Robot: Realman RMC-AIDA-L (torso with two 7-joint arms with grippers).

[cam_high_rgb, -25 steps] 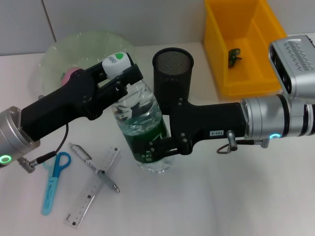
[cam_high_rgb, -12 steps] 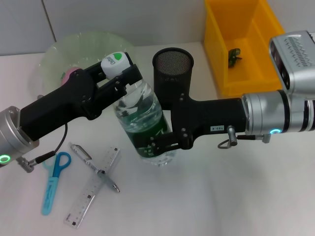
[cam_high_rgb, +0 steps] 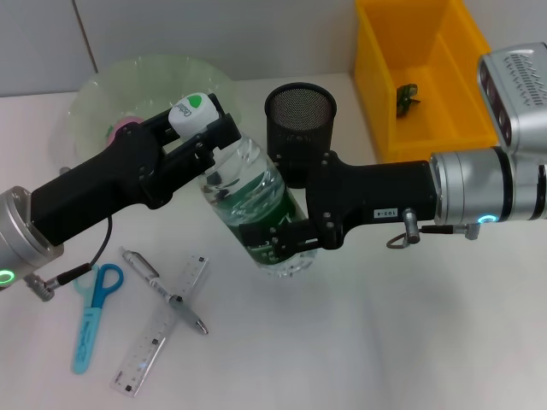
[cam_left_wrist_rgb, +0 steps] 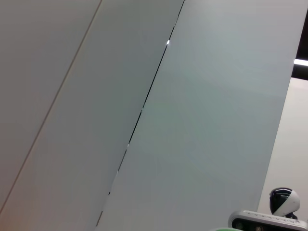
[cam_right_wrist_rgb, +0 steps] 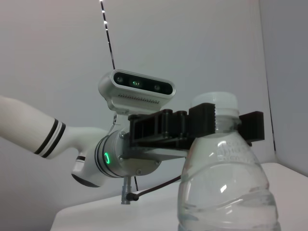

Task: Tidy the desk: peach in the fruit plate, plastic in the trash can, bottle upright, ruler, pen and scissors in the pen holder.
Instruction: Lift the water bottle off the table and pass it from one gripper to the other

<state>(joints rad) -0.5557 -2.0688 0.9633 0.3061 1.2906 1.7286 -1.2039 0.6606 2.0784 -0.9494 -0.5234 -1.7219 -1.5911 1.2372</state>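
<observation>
Now the clear water bottle (cam_high_rgb: 256,209), green-labelled and white-capped, tilts left over the worktop (cam_high_rgb: 385,342) beside the pen holder (cam_high_rgb: 300,132); left gripper (cam_high_rgb: 198,132) clamps its neck, right gripper (cam_high_rgb: 278,243) clamps its lower body.

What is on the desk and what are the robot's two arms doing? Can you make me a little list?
bottle: tilted, held at both ends
left gripper: fingers shut on the bottle's neck under the white cap
right gripper: fingers shut on the bottle's lower body
pen holder: black mesh, behind the bottle
fruit plate: holds something pink
scissors, pen, ruler: lying on the desk
trash can: yellow, small dark item inside
</observation>
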